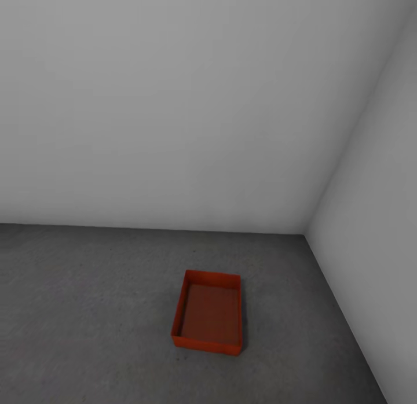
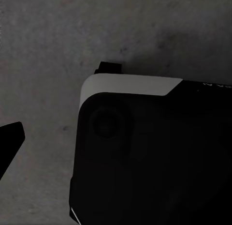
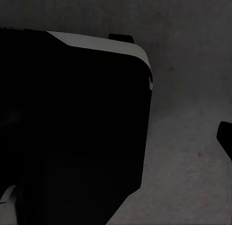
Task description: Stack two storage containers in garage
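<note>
A bare room corner with white walls [image 1: 174, 103] and a dark grey speckled concrete floor [image 1: 87, 311]. One orange-red open-top storage container [image 1: 208, 312] sits upright and empty on the floor, at about six o'clock from the head view's centre, near the right-hand wall. Both wrist views look down at the robot's black, white-trimmed base [image 2: 145, 157] over the concrete; whether either gripper is open or closed cannot be told.

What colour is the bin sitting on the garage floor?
Orange-red, inside and out. The bin shows best in the head view, against the dark grey floor.
</note>
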You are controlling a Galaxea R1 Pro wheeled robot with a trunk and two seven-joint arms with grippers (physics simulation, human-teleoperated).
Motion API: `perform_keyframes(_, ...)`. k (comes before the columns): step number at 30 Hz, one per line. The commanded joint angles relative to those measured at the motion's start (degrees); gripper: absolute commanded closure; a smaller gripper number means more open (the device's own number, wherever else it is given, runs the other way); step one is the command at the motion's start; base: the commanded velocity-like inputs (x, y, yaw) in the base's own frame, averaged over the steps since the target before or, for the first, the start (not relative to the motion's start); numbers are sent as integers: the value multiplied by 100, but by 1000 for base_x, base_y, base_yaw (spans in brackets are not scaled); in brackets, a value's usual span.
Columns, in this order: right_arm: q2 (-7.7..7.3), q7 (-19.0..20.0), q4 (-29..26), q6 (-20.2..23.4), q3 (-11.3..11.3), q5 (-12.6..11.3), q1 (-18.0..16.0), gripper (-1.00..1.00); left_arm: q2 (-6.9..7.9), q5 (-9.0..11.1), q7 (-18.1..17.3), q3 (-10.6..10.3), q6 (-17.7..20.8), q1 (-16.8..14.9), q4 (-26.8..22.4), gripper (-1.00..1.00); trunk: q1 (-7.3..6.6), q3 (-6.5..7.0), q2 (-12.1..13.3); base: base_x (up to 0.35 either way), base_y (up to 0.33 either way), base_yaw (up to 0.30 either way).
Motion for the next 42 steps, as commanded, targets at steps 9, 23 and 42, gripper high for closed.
perform_keyframes(9, 1, 318, 18, -22, 49, -87, -6, -100, -2, 37, 0, 22, -23, -3, 6, -100, 0, 21, -3, 0, 0, -54)
perform_keyframes(23, -7, 336, 18, -23, 41, -98, -6, -100, -2, 37, 0, 22, -23, -3, 6, -100, 0, 115, -3, 0, 0, -190)
perform_keyframes(42, -25, 336, 18, -23, 31, -110, -6, -100, -2, 19, 0, 11, -58, -3, 6, -100, 0, 239, -3, 0, 0, -177)
